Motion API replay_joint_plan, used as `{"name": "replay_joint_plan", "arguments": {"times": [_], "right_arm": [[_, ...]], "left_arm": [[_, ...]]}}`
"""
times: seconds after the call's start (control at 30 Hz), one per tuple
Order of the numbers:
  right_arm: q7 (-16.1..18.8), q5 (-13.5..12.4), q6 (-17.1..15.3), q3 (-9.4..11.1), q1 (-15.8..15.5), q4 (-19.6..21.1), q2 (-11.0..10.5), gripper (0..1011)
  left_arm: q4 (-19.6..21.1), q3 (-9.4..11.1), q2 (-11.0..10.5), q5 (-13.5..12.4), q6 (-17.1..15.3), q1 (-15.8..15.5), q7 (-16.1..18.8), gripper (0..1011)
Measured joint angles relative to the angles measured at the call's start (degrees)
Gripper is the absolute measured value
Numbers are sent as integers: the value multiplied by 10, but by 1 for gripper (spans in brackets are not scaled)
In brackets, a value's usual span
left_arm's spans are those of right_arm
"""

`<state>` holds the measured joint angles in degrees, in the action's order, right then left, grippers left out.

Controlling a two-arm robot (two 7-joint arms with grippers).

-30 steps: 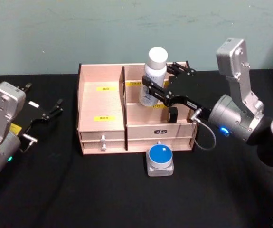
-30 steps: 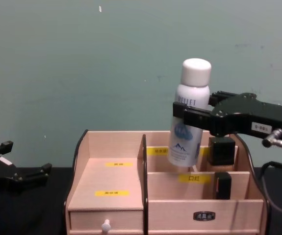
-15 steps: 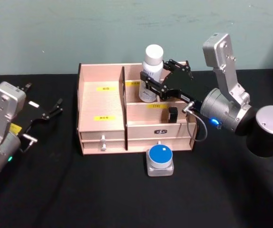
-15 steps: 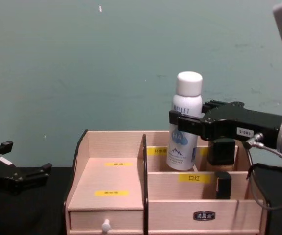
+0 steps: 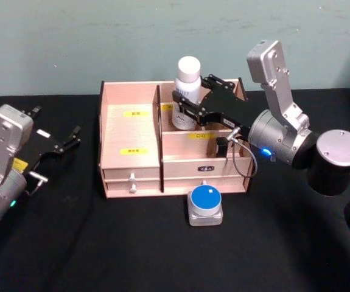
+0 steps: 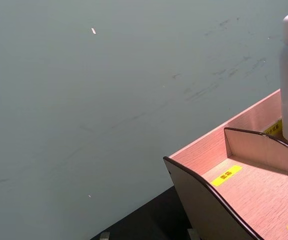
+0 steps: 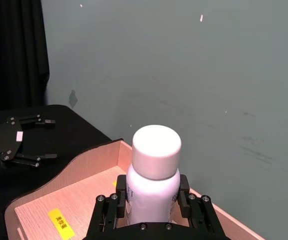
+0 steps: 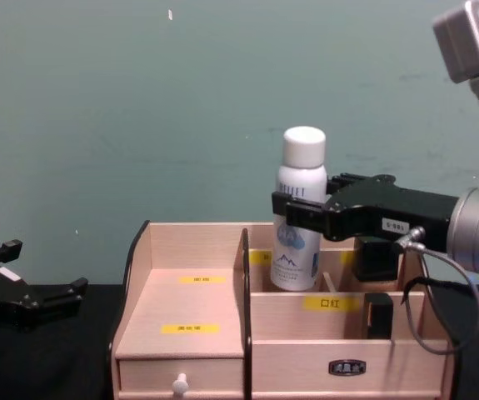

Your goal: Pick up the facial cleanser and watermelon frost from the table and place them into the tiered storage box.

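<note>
Cleanser, right end effector, "口红" label

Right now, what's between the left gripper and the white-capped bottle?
Head view: from the left gripper, bare black tablecloth, then the wooden tiered storage box's stepped left section and divider; the right gripper holds the white-capped bottle.

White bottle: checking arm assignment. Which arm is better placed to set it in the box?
Right. The right gripper is shut on the white bottle at the rear of the tiered storage box; the left gripper sits open beside it.
</note>
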<state>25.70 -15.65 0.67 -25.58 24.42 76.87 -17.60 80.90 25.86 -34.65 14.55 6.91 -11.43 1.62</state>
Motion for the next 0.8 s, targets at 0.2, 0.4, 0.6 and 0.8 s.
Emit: {"name": "replay_joint_plan", "arguments": {"times": [0.2,0.4,0.6,0.8], "right_arm": [[0,7,-8,-4,5,-9,4,593],[-1,11,-21,-6,11,-18,7,593],[-1,14,-32,-9,16,-28,10,593],[2,18,-48,-14,23,-36,11,593]], "left_arm": [[0,0,0,0,0,0,0,1001],[0,0,0,0,0,0,0,1001],[0,0,0,0,0,0,0,1001],[0,0,0,0,0,0,0,1001]]}}
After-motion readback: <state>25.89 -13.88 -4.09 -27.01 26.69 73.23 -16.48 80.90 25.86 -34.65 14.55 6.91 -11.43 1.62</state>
